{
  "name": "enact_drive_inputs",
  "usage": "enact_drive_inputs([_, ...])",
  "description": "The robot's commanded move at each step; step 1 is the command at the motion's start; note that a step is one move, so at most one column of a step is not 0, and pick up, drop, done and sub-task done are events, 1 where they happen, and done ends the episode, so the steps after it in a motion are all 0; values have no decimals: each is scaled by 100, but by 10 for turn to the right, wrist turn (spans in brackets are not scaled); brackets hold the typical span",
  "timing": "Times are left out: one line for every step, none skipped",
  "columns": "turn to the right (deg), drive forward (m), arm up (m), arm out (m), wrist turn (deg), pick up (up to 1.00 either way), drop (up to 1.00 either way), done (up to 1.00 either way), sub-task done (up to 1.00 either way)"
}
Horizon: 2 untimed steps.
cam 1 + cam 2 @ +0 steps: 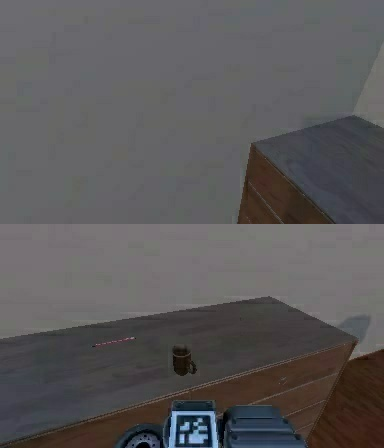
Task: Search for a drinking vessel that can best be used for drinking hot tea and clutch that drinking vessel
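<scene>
Arm side view: a long wooden dresser (290,374) w/ a dark plank top runs across the pic, drawer fronts showing on its near face toward the right. A small dark-brown mug (183,361) stands upright approx mid-top, clear of every edge, handle seemingly on its right side. Up and left of it lies a thin red stick (113,343) — pencil-like, can't say more — apart from the mug. Plain grey wall (150,264) behind.

At the bottom edge: a white square w/ black marks (195,429), a dark blocky arm part (260,427) right of it, and the gripper (140,438) as a dark rounded body left of it. Fingers can't be made out — can't tell the gripper's state or whether it holds anything.

Forward view: grey wall, plus a corner of what looks like the dresser (330,160) at lower right, greyish top, brown front.
</scene>
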Motion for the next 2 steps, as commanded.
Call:
enact_drive_inputs([0,0,0,24,0,0,0,0,0])
enact_drive_inputs([0,0,0,0,450,0,0,0,0])
